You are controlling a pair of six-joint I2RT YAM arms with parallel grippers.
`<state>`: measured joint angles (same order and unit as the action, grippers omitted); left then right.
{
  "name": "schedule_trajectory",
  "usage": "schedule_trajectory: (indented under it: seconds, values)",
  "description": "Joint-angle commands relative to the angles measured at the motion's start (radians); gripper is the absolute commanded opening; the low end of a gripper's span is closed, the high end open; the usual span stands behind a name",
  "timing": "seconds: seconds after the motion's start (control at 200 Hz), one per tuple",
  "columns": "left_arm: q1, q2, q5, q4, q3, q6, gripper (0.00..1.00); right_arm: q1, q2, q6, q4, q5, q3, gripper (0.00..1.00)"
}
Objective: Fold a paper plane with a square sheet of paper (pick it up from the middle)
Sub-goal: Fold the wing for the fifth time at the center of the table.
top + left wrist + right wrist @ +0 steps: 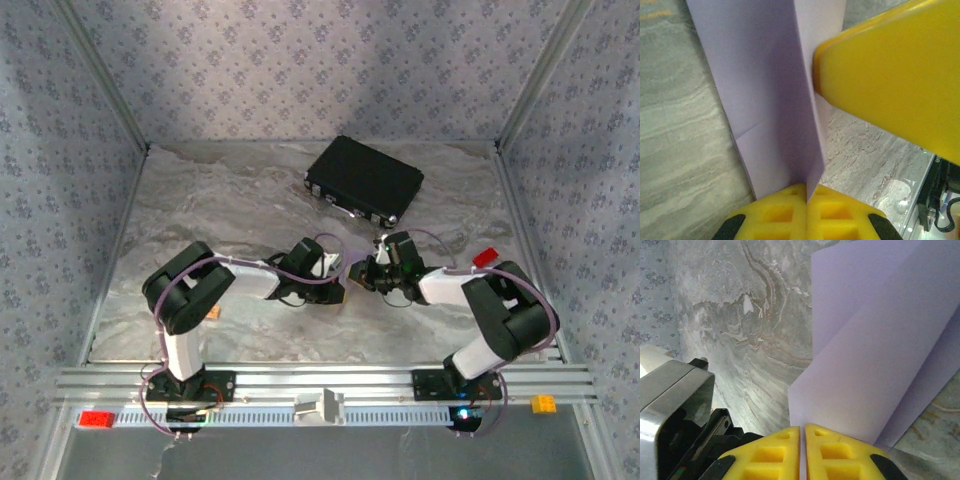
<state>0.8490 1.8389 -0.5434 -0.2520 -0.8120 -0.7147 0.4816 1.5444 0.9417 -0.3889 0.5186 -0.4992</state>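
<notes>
Over the middle of the bench [230, 200], the left claw [806, 200] and right claw [802, 436] each grip the creased lilac sheet of paper [765, 100].

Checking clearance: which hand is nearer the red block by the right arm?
Right. Both hands pinch the lilac paper mid-table; the right hand sits to the left of the red block, and the left hand is even further left.

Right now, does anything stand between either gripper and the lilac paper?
Nothing visible does. The left gripper is shut on the folded lilac paper, and the right gripper pinches the same sheet. The black case lies apart, farther back on the table.
</notes>
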Motion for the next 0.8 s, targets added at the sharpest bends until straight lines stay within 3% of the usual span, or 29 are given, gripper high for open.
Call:
schedule_trajectory:
  seconds: [0.0,0.385,0.794]
  values:
    - [0.001,0.058,-0.03,-0.009,0.036,-0.034,0.0,-0.014,0.024,0.011,-0.033,0.025,-0.019,0.12]
    - [-0.017,0.089,-0.071,-0.044,0.034,-0.06,0.0,-0.014,-0.144,-0.048,0.053,0.008,0.052,0.12]
    - [-0.031,0.122,-0.112,-0.096,0.045,-0.103,0.0,0.031,-0.019,-0.063,-0.002,0.045,-0.004,0.11]
